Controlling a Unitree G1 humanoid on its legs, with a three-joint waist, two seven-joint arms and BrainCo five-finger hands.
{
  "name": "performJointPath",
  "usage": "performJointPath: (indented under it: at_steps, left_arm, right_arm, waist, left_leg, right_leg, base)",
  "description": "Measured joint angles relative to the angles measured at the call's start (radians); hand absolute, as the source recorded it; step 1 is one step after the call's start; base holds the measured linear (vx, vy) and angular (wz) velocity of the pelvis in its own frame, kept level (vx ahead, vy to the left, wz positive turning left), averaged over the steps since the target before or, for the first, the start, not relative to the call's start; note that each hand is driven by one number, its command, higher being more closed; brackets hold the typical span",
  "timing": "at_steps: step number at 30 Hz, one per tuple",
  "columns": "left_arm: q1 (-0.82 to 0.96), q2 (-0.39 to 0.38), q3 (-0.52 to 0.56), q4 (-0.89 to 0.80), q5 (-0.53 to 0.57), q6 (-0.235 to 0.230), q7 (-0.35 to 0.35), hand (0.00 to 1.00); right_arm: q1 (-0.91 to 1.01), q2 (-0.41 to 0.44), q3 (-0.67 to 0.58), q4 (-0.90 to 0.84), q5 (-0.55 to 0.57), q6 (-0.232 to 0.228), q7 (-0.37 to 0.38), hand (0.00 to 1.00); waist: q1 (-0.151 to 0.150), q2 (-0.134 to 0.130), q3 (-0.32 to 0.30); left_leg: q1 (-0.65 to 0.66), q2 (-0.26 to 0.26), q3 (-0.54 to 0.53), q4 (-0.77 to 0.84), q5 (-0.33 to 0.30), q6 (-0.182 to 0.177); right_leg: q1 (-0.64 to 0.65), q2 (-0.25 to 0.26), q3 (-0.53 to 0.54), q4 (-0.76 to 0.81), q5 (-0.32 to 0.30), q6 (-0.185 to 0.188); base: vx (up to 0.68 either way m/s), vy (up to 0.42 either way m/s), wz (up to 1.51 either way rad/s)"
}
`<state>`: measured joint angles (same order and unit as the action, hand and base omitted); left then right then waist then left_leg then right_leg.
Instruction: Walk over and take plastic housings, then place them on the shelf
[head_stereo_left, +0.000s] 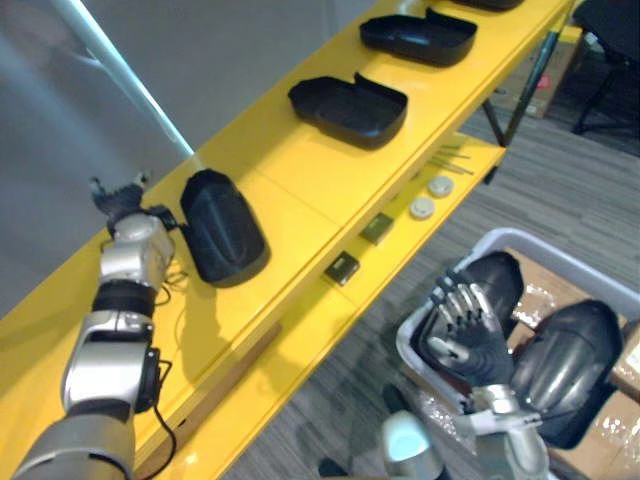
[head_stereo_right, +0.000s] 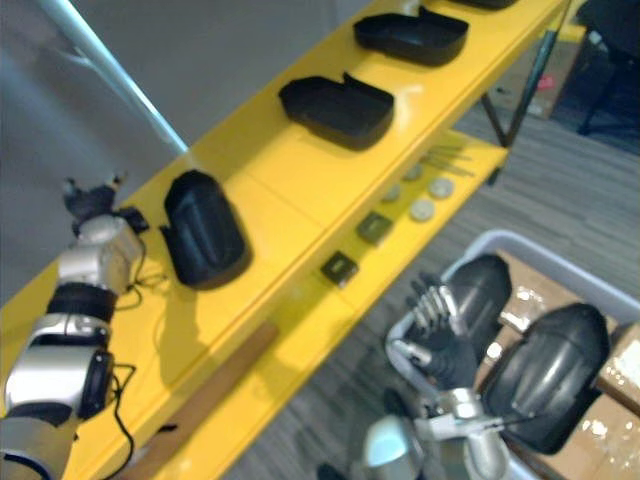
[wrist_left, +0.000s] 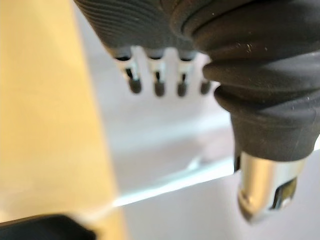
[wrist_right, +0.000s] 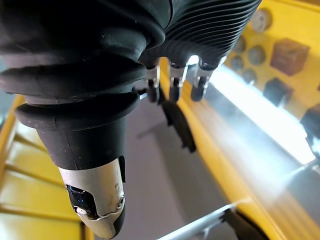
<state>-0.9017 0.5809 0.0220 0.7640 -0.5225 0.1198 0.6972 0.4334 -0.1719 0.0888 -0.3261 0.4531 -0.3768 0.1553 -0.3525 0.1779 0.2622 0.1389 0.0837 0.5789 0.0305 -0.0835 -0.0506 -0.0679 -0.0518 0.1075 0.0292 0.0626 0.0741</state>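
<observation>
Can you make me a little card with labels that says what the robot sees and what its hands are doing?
Shelf: long yellow shelf with a lower ledge
On shelf: nearest housing, middle housing, far housing, all black
Hand one: left hand open, beside the nearest housing, holding nothing
Hand two: right hand open, fingers straight, above the grey bin
In bin: dark housings
Lower ledge: round discs, dark blocks

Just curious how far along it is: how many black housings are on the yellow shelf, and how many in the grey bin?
Housings on shelf: 3, plus a dark shape cut off at the edge.
Housings in bin: 2.
Total: 5.
</observation>
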Motion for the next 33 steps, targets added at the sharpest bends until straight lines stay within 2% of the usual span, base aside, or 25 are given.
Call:
performJointPath:
  at_steps: [2, 4, 5, 7, 8, 10, 12, 14, 16, 19, 21, 22, 23, 24, 27, 30, 32, 33]
  left_arm:
    - [-0.01, 0.001, 0.001, -0.021, 0.028, -0.043, 0.0, 0.0]
    - [-0.011, 0.0, 0.001, -0.057, 0.04, -0.088, -0.003, 0.0]
    - [-0.011, 0.001, 0.001, -0.073, 0.06, -0.107, -0.004, 0.0]
    - [-0.014, 0.001, 0.01, -0.151, 0.08, -0.175, -0.007, 0.0]
    - [-0.014, 0.001, 0.014, -0.176, 0.099, -0.188, -0.007, 0.0]
    - [-0.013, 0.002, 0.054, -0.307, 0.155, -0.254, -0.005, 0.0]
    - [0.008, 0.002, 0.094, -0.406, 0.18, -0.293, -0.002, 0.0]
    - [0.131, 0.001, 0.17, -0.611, 0.228, -0.332, 0.006, 0.0]
    - [0.268, -0.01, 0.234, -0.751, 0.299, -0.341, 0.033, 0.0]
    - [0.56, -0.096, 0.376, -0.944, 0.42, -0.358, 0.11, 0.0]
    - [0.8, -0.213, 0.5, -1.024, 0.527, -0.365, 0.198, 0.0]
    - [0.857, -0.245, 0.526, -1.037, 0.544, -0.367, 0.216, 0.0]
    - [0.957, -0.304, 0.567, -1.06, 0.564, -0.369, 0.254, 0.0]
    - [1.04, -0.349, 0.599, -1.063, 0.58, -0.361, 0.287, 0.0]
    - [1.181, -0.419, 0.642, -1.019, 0.559, -0.318, 0.345, 0.0]
    - [1.241, -0.459, 0.642, -0.871, 0.527, -0.312, 0.363, 0.0]
    - [1.256, -0.515, 0.632, -0.709, 0.52, -0.314, 0.364, 0.0]
    - [1.256, -0.538, 0.617, -0.631, 0.523, -0.313, 0.357, 0.0]
  right_arm:
    - [-0.017, 0.006, 0.0, 0.019, 0.0, -0.016, -0.011, 0.0]
    - [-0.03, 0.008, -0.001, 0.027, -0.017, -0.028, -0.037, 0.0]
    - [-0.038, 0.008, 0.001, 0.028, -0.028, -0.041, -0.047, 0.0]
    - [-0.043, 0.014, -0.001, 0.029, -0.043, -0.078, -0.078, 0.0]
    - [-0.044, 0.014, -0.001, 0.029, -0.045, -0.088, -0.084, 0.0]
    - [-0.057, 0.024, -0.001, 0.029, -0.098, -0.123, -0.114, 0.0]
    - [-0.073, 0.03, 0.001, 0.029, -0.121, -0.13, -0.139, 0.0]
    - [-0.109, 0.03, 0.001, 0.032, -0.124, -0.138, -0.168, 0.0]
    - [-0.133, 0.03, -0.004, 0.034, -0.124, -0.154, -0.191, 0.0]
    - [-0.163, 0.03, -0.042, 0.04, -0.144, -0.174, -0.236, 0.0]
    - [-0.196, 0.03, -0.079, 0.059, -0.155, -0.191, -0.259, 0.0]
    - [-0.203, 0.03, -0.087, 0.063, -0.154, -0.191, -0.263, 0.0]
    - [-0.218, 0.03, -0.105, 0.068, -0.154, -0.191, -0.265, 0.0]
    - [-0.233, 0.029, -0.112, 0.073, -0.153, -0.191, -0.261, 0.0]
    - [-0.307, 0.028, -0.108, 0.097, -0.15, -0.188, -0.238, 0.0]
    - [-0.395, 0.025, -0.089, 0.144, -0.146, -0.166, -0.238, 0.0]
    - [-0.477, 0.012, -0.051, 0.205, -0.119, -0.111, -0.239, 0.0]
    - [-0.513, 0.007, -0.029, 0.232, -0.114, -0.072, -0.241, 0.0]
  waist:
    - [0.018, -0.012, -0.006]
    - [0.023, -0.027, -0.014]
    - [0.029, -0.034, -0.019]
    - [0.051, -0.047, -0.04]
    - [0.059, -0.047, -0.05]
    - [0.086, -0.05, -0.071]
    - [0.101, -0.049, -0.088]
    - [0.13, -0.044, -0.108]
    - [0.15, -0.04, -0.119]
    - [0.211, -0.051, -0.151]
    - [0.262, -0.073, -0.168]
    - [0.273, -0.081, -0.175]
    - [0.311, -0.095, -0.182]
    - [0.336, -0.111, -0.191]
    - [0.378, -0.138, -0.208]
    - [0.4, -0.149, -0.221]
    - [0.408, -0.155, -0.227]
    - [0.415, -0.167, -0.239]
  left_leg:
    - [-0.002, 0.0, -0.003, -0.008, 0.0, 0.0]
    - [-0.003, -0.001, -0.028, -0.013, 0.0, 0.0]
    - [-0.001, -0.002, -0.037, -0.014, 0.0, 0.0]
    - [-0.001, -0.006, -0.055, -0.027, 0.007, -0.002]
    - [-0.001, -0.007, -0.062, -0.031, 0.009, -0.002]
    - [0.003, -0.013, -0.094, -0.063, 0.026, 0.0]
    - [0.0, -0.016, -0.11, -0.074, 0.033, 0.0]
    - [0.002, -0.015, -0.148, -0.077, 0.034, 0.0]
    - [0.005, -0.012, -0.169, -0.076, 0.035, -0.001]
    - [0.002, -0.012, -0.234, -0.075, 0.041, -0.004]
    - [0.002, -0.013, -0.288, -0.075, 0.05, -0.006]
    - [-0.001, -0.014, -0.301, -0.075, 0.052, -0.006]
    - [-0.002, -0.015, -0.318, -0.076, 0.055, -0.008]
    - [-0.004, -0.017, -0.336, -0.079, 0.057, -0.008]
    - [-0.007, -0.027, -0.379, -0.11, 0.07, -0.014]
    - [-0.021, -0.03, -0.394, -0.115, 0.076, -0.015]
    - [-0.025, -0.034, -0.41, -0.115, 0.079, -0.013]
    - [-0.038, -0.035, -0.421, -0.115, 0.084, -0.014]
  right_leg:
    - [0.002, 0.0, -0.004, -0.012, 0.009, 0.002]
    - [0.015, -0.004, -0.025, -0.022, 0.012, 0.003]
    - [0.021, -0.005, -0.028, -0.025, 0.012, 0.003]
    - [0.038, -0.004, -0.057, -0.035, 0.02, 0.001]
    - [0.037, -0.005, -0.061, -0.038, 0.02, 0.001]
    - [0.052, -0.008, -0.09, -0.047, 0.021, 0.0]
    - [0.063, -0.013, -0.113, -0.061, 0.021, 0.0]
    - [0.09, -0.016, -0.147, -0.078, 0.02, -0.001]
    - [0.109, -0.016, -0.175, -0.085, 0.02, -0.002]
    - [0.149, -0.02, -0.239, -0.109, 0.016, -0.007]
    - [0.175, -0.025, -0.295, -0.109, 0.004, -0.007]
    - [0.178, -0.026, -0.304, -0.109, 0.001, -0.008]
    - [0.187, -0.029, -0.324, -0.11, -0.003, -0.01]
    - [0.196, -0.033, -0.348, -0.11, -0.011, -0.009]
    - [0.209, -0.038, -0.39, -0.118, -0.034, -0.01]
    - [0.208, -0.046, -0.41, -0.118, -0.035, -0.009]
    - [0.209, -0.05, -0.426, -0.114, -0.036, -0.007]
    - [0.206, -0.052, -0.438, -0.109, -0.037, -0.005]
  base:
    - [-0.08, 0.009, 0.1]
    - [-0.05, -0.003, 0.23]
    - [-0.03, -0.001, 0.21]
    - [-0.02, -0.02, 0.28]
    - [0.0, -0.023, 0.36]
    - [0.01, 0.005, 0.34]
    - [0.0, 0.008, 0.36]
    - [0.02, 0.0, 0.45]
    - [0.01, -0.008, 0.4]
    - [0.01, -0.022, 0.59]
    - [-0.02, -0.03, 0.65]
    - [-0.02, -0.025, 0.54]
    - [-0.03, -0.008, 0.54]
    - [-0.04, -0.007, 0.54]
    - [-0.07, -0.013, 0.48]
    - [-0.03, 0.011, 0.21]
    - [0.01, 0.012, 0.23]
    - [0.04, -0.001, 0.31]
